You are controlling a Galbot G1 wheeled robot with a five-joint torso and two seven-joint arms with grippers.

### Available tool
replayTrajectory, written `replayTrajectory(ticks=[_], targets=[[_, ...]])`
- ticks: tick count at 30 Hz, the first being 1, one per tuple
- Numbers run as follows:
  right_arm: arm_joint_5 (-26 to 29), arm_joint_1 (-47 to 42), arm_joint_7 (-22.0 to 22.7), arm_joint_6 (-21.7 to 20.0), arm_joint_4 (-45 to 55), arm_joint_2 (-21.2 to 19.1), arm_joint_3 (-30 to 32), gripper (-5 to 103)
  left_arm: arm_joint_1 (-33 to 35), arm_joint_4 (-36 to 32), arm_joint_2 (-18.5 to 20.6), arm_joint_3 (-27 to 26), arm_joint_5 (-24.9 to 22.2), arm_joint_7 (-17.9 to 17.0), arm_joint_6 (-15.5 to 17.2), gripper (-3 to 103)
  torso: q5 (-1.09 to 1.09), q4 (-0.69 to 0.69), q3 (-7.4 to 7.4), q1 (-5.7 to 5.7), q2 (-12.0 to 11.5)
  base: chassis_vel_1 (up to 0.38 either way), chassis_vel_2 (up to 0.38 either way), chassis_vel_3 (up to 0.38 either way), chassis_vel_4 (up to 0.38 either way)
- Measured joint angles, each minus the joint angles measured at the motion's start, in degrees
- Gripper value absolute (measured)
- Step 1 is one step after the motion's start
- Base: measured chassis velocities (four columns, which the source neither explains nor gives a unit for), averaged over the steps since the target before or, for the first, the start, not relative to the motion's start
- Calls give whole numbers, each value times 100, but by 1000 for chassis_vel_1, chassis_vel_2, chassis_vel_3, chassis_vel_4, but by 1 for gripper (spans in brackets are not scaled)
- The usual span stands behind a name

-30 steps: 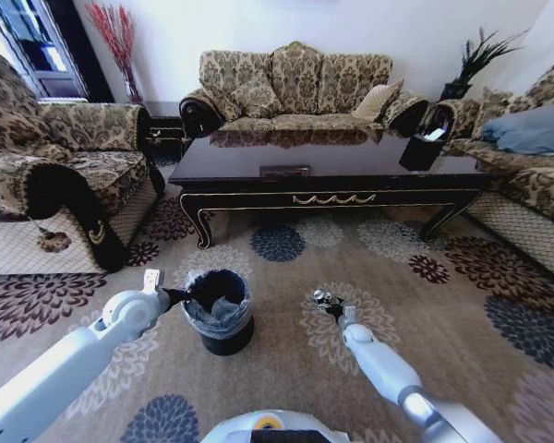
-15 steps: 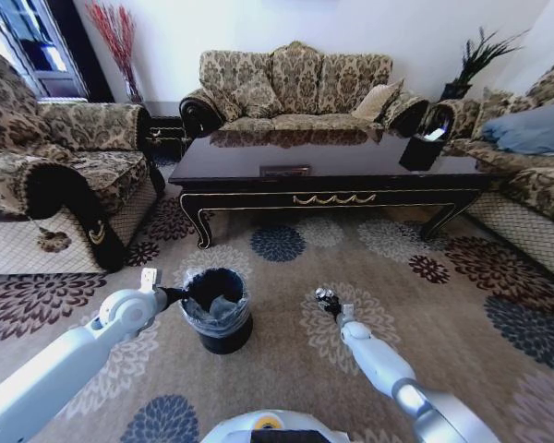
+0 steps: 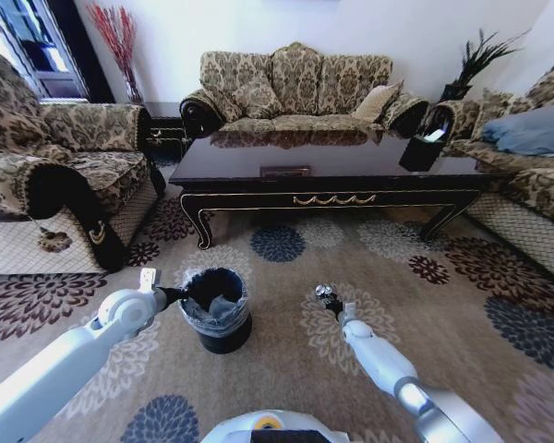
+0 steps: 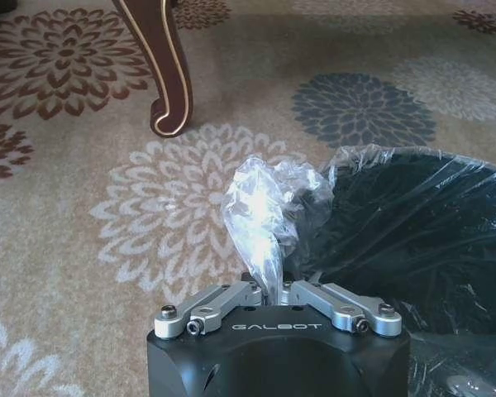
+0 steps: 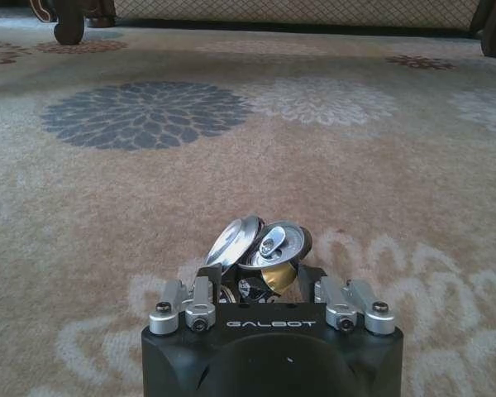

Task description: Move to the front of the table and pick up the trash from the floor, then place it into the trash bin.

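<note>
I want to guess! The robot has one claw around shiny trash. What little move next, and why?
Probably finish closing the right gripper on the crushed can. It is only partly closed around the silvery trash beside the bin, not above it, while the left gripper pinches the clear liner at the rim.

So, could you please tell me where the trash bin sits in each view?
Head view: trash bin low centre, beside the left gripper.
Left wrist view: just beyond the jaws, which pinch its liner.
Right wrist view: right gripper is closing around crushed can on carpet instead.
Shared landmark: flowered carpet.
</note>
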Motion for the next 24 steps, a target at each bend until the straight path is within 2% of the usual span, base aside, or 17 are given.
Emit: replayTrajectory(ticks=[3,6,7,8,9,12,13,14,16,19,21,22,24], targets=[[34,-62,11,-1,84,-36,24,47,23,-21,1,-11,2,1,0,4,1,1,1,0,0,0,0,0,0],[120,-385,105,-96,579,-277,108,47,2,-62,0,14,16,3,0,4,4,3,2,0,0,0,0,0,0],[168,-561,160,-158,823,-422,153,44,-33,-69,-3,48,21,-1,0,4,4,-1,3,0,-1,0,0,0,0],[217,-711,198,-205,1081,-543,198,44,-73,-70,-12,94,20,-2,2,4,4,-10,4,1,-1,0,0,0,0],[217,-711,198,-205,1081,-543,198,44,-73,-70,-12,94,20,-2,2,4,4,-10,4,1,-1,0,0,0,0],[506,-1334,338,-420,2262,-1067,470,28,-306,-22,-109,345,16,-4,21,4,0,-10,2,1,-1,0,0,0,0],[565,-1439,358,-462,2482,-1150,517,23,-359,-1,-146,399,23,-15,25,4,1,-8,2,1,0,0,0,0,0],[565,-1439,358,-462,2482,-1150,517,23,-359,-1,-146,399,23,-15,25,4,1,-8,2,1,0,0,0,0,0],[664,-1688,394,-550,3036,-1347,643,12,-444,28,-264,505,35,-52,36,4,-1,-2,1,0,0,0,0,0,0],[673,-1743,407,-570,3155,-1373,684,7,-434,25,-312,535,58,-67,40,4,-1,-1,2,1,0,0,0,0,0],[612,-1707,413,-562,3105,-1336,703,-1,-353,0,-317,528,108,-77,42,4,0,-1,1,1,0,0,0,0,0],[478,-1627,413,-512,2962,-1284,677,4,-289,-22,-285,488,118,-67,44,4,0,-1,2,1,-1,0,0,0,0],[420,-1585,411,-484,2891,-1260,659,4,-264,-34,-265,463,122,-63,45,4,0,-1,1,0,0,0,0,0,0]])
